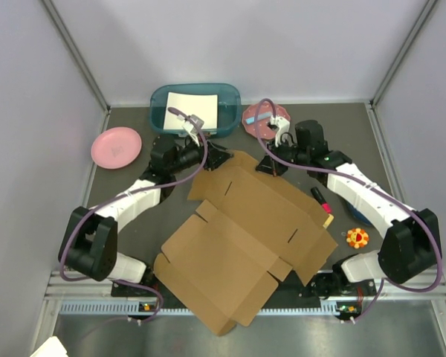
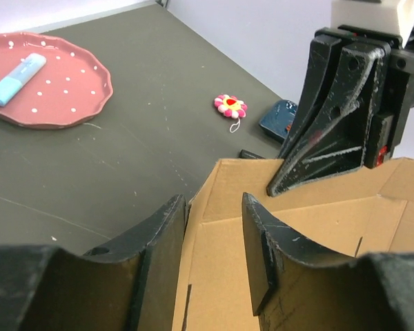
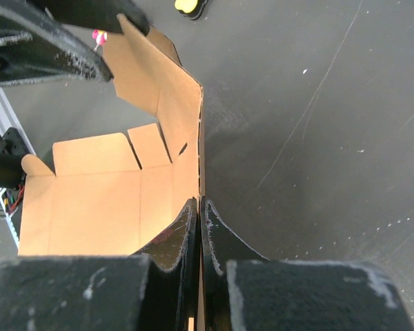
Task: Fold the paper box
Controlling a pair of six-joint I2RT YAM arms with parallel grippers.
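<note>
Right gripper [image 3: 199, 227]: pressing its fingers together on a raised flap of the box [image 1: 245, 238], pinching the far edge so the flap is standing upright.
Left gripper [image 2: 214, 238]: spreading its fingers on either side of the same far edge, one inside and one outside; whether they are touching the cardboard I cannot tell.
Box: lying mostly flat and unfolded, running from the middle of the desk [image 1: 126, 186] to the near edge and overhanging it between the arm bases; the whole far panel is being lifted.
Handling: looking light and stiff, since corrugated board is bending cleanly only along its scored creases; thin edges are likely slipping in smooth fingers, and the slots could tear if pulled hard.
Where to hold: probably best at flap edges close to a crease, both grippers sharing one panel.
Progress: seeming early, with sides still lying flat.
Around: bin [image 1: 195, 106] and spotted plate [image 1: 266, 117] sitting at the far edge, pink plate [image 1: 116, 146] toward the far-left corner, flower toy [image 1: 357, 237] near the right edge.
</note>
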